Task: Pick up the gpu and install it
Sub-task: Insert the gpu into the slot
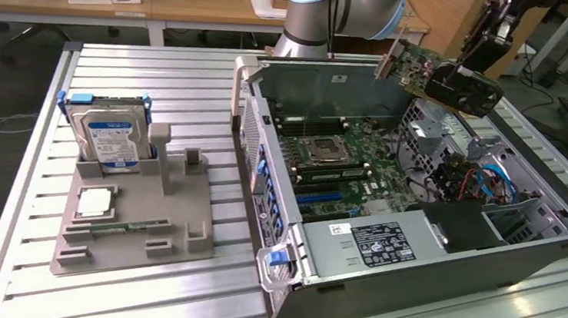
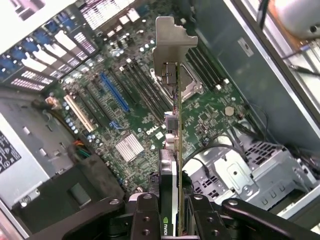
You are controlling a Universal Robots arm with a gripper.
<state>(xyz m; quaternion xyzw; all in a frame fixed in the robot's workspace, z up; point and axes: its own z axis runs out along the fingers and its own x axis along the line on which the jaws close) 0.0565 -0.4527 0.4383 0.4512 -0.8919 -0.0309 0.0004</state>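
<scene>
The gpu (image 1: pixel 415 66) hangs in the air above the far-right corner of the open computer case (image 1: pixel 459 276), its silvery bracket (image 1: pixel 387 58) pointing toward the arm's base. My gripper (image 1: pixel 453 81) is shut on the card's end away from the bracket. In the wrist view the gpu (image 2: pixel 179 150) appears edge-on, held between my fingers (image 2: pixel 145 216), with its bracket (image 2: pixel 172 42) out in front over the green motherboard (image 2: pixel 125 115). A blue expansion slot (image 2: pixel 114 92) lies on the board below, apart from the card.
A blue-labelled hard drive (image 1: pixel 111 138) stands in a grey fixture (image 1: pixel 139 231) at the exterior view's left, with a slim green memory stick (image 1: pixel 114 227) lying on it. Inside the case are the power supply (image 1: pixel 375 240) and a drive cage (image 2: pixel 250 175). Desks stand behind.
</scene>
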